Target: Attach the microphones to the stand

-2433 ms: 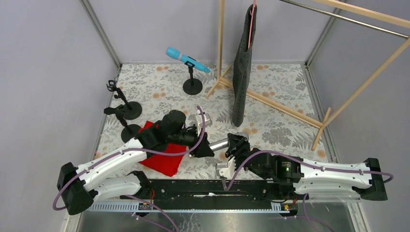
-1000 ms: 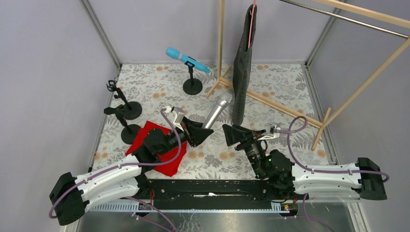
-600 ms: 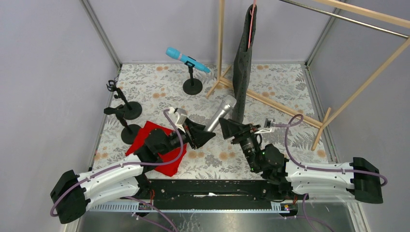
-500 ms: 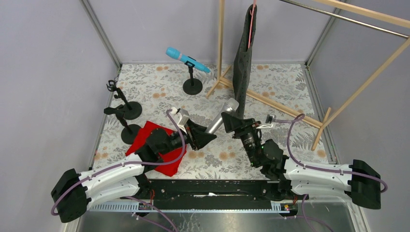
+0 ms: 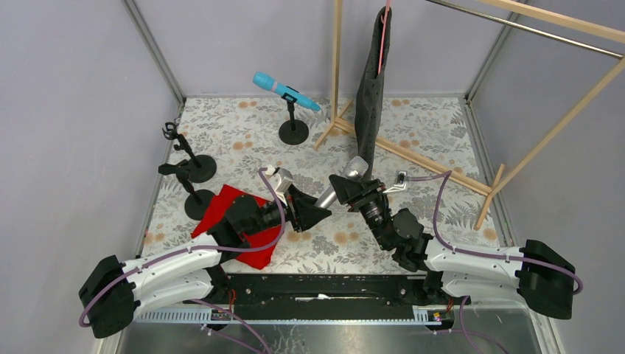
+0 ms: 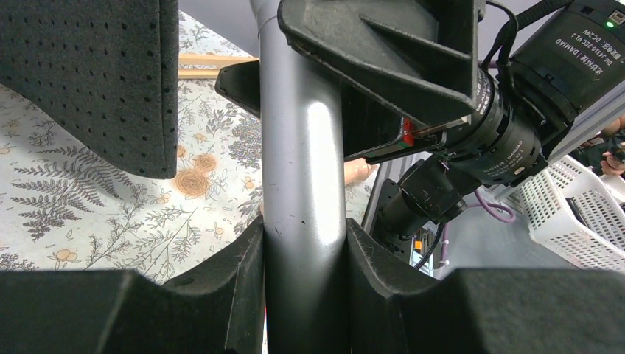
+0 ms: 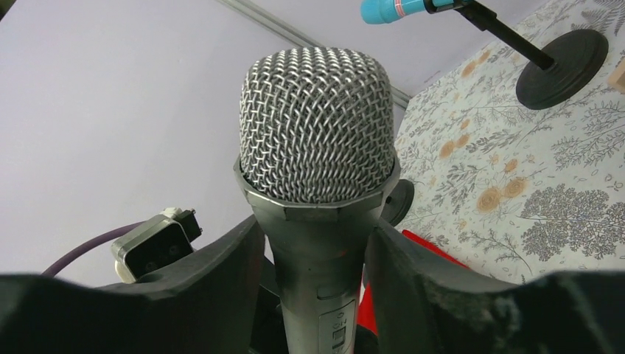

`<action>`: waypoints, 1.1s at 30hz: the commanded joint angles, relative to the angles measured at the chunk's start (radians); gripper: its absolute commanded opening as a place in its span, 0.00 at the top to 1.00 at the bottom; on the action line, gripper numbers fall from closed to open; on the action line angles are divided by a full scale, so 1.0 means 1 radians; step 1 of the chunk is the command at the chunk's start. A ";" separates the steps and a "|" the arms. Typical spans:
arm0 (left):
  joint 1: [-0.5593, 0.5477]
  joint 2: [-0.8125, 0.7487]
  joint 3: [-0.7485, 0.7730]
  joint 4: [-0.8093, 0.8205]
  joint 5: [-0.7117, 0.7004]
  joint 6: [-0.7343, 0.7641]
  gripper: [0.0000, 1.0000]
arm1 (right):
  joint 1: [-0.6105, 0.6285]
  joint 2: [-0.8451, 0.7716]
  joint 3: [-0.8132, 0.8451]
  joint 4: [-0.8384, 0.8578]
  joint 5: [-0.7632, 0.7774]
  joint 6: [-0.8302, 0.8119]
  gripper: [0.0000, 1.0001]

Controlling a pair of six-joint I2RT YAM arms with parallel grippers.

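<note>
Top external view
- Silver-grey microphone (image 5: 329, 193): held off the tabletop (image 5: 435, 125), slanted, with its head up and away from my bases. All places below are given from it.
- My left fingers (image 5: 306, 210): closed on its lower shaft, at the near-left end.
- My right fingers (image 5: 346, 190): closed on it just under the head, beside the left pair.
- Dark hanging panel (image 5: 371, 110): its lower edge is just behind the head, a tight spot.
- Wooden rack (image 5: 413, 158): its foot bar runs behind and to the right.
- Open room: bare floral tabletop lies to the right and near side.
- Red cloth (image 5: 247, 240): lies flat to the near left, under my left arm.
- Two empty stands (image 5: 193, 166): close together on the far left.
- Cyan-blue microphone (image 5: 284, 91): clipped on its own stand (image 5: 293, 133), well behind and to the left.
- Grey walls close the left, right and back edges.

Left wrist view
- The shaft (image 6: 306, 184) stands upright, wedged between my two left fingers.
- My right fingers clamp it higher up.
- The dark perforated panel is to the left of it.
- White basket (image 6: 582, 214): off the tabletop, to the right.

Right wrist view
- The mesh head (image 7: 317, 136) rises above my right fingers, which press both sides of the neck.
- The cyan-blue microphone's head end and stand base are at the upper right.
- Floral tabletop lies open to the right of the head.
</note>
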 commanded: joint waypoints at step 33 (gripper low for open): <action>0.001 0.156 0.383 -1.347 -1.475 -0.691 0.01 | -0.006 -0.280 -0.136 -0.122 0.169 -0.092 1.00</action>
